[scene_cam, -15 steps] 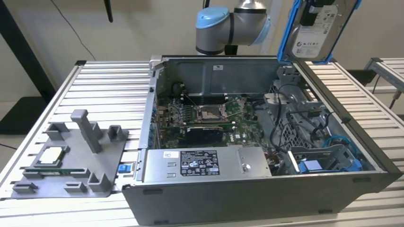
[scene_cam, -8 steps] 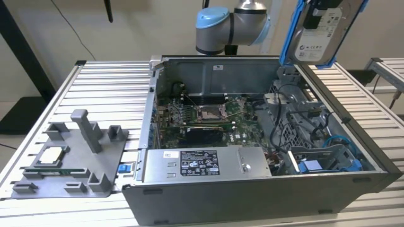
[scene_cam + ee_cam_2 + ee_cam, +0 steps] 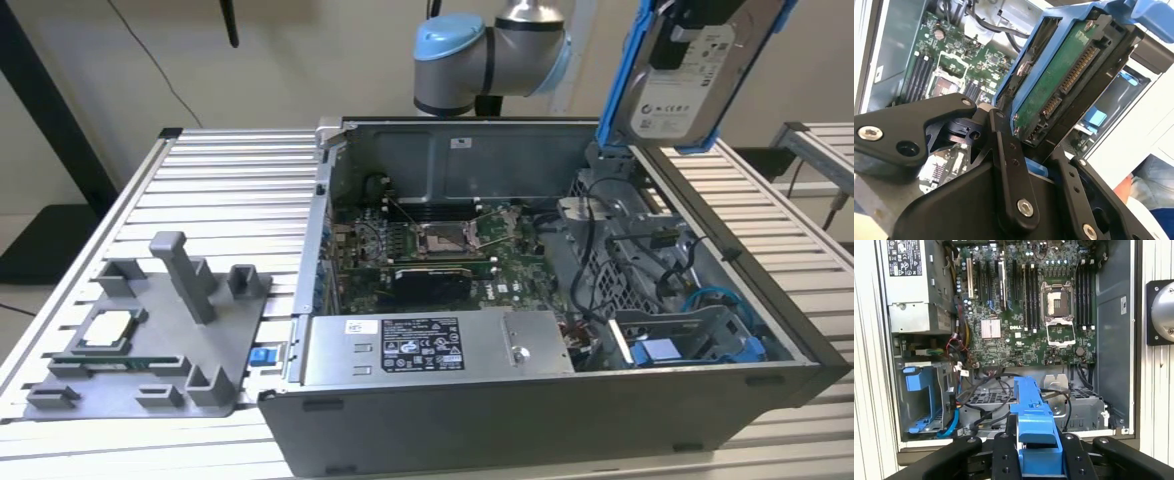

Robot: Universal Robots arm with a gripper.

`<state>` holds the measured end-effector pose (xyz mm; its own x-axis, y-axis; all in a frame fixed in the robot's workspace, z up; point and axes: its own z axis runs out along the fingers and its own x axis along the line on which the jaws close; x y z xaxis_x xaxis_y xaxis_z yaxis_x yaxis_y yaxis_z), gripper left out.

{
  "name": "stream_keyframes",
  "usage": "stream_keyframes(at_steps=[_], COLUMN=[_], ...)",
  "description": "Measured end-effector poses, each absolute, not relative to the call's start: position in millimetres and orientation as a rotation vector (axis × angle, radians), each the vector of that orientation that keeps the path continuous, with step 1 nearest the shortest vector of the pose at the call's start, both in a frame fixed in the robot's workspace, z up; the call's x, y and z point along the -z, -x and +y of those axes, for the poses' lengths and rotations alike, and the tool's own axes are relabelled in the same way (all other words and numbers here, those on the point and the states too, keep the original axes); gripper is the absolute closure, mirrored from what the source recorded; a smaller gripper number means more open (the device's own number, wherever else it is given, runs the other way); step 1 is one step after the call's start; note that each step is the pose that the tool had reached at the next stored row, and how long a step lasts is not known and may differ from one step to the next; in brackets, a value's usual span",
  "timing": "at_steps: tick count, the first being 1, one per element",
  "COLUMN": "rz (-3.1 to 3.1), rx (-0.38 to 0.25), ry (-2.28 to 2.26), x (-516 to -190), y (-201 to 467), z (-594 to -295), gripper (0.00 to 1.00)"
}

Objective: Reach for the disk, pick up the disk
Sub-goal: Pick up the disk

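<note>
Grey fixture tray point(image 3: 140, 340): on the table point(image 3: 240, 180), at the exterior view's left, well apart from the work.
Open computer case point(image 3: 534, 420): centre, motherboard point(image 3: 441, 250) and loose cables point(image 3: 627, 250) exposed.
Disk point(image 3: 683, 90): at the exterior view's right, lifted clear above the case, blue frame point(image 3: 1035, 430) clamped between the jaws of the gripper point(image 3: 1036, 460).
Risk, judged: grip sits on the plastic frame's edge; a tilt could slip the disk onto the motherboard or snag cables.

White label with black print and round marks carried on the disk point(image 3: 678, 95), black-and-white sticker of fine print set on the silver box point(image 3: 420, 344), small white tag fixed to the case wall point(image 3: 461, 142), no wording made out.
</note>
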<state>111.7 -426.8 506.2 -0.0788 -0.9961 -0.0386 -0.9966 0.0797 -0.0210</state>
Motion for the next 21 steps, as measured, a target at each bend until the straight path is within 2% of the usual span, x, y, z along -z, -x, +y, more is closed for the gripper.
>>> stream_keyframes(at_steps=[21], rz=[2.276], rx=[-0.017], ry=[2.103], x=[-504], y=[-112], z=[-471], gripper=[1.00])
